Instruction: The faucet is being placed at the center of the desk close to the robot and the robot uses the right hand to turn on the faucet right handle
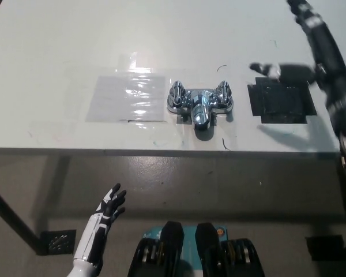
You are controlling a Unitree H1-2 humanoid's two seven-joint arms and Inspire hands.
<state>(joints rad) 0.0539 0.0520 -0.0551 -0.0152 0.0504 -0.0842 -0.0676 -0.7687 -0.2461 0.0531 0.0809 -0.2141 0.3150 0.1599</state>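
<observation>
A chrome faucet (199, 104) stands near the desk's front edge at its middle, spout toward me. Its right handle (224, 92) and left handle (177, 93) are both free. My black right hand (300, 43) is raised over the desk's right side, above and to the right of the faucet, open with fingers spread, touching nothing. One fingertip (271, 70) reaches toward the faucet but stays well clear of the right handle. My white left hand (108, 206) hangs open below the desk edge at the lower left.
A black tape patch (281, 101) lies right of the faucet, partly under my right arm. A clear taped sheet (128, 98) lies to the faucet's left. The white desk (75, 40) ends at a front edge (132, 152); floor shows below.
</observation>
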